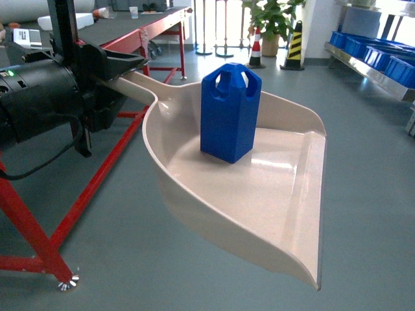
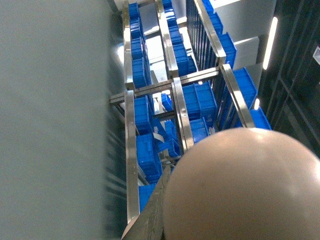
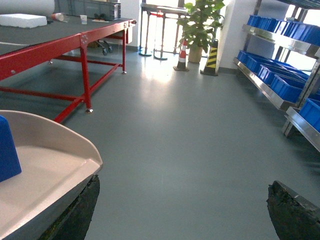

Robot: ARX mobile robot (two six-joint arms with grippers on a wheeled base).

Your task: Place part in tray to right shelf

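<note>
A: Left gripper [image 1: 120, 65] clamped on the handle of the dustpan tray [image 1: 285, 194], by the look of the head view; pan hangs out ahead of it, off the floor, roughly level. Why level?
B: Probably so the blue part [image 1: 231, 113] stays put. Standing upright on the pan floor, loop handle on top, toward the handle end, well back from the open front lip.
A: Right gripper [image 3: 182, 212]?
B: Spread wide, grasping nothing. Two dark fingertips at the bottom of its wrist view; tray corner touching or just above the left one, cannot tell which.
A: Right shelf [image 1: 382, 61]?
B: Far right of the left gripper, well apart; steel rack with blue crates [image 3: 282, 82]. Part in tray, delivery not done.
A: Red-framed bench [image 1: 146, 29]?
B: Behind the left gripper, not involved.
</note>
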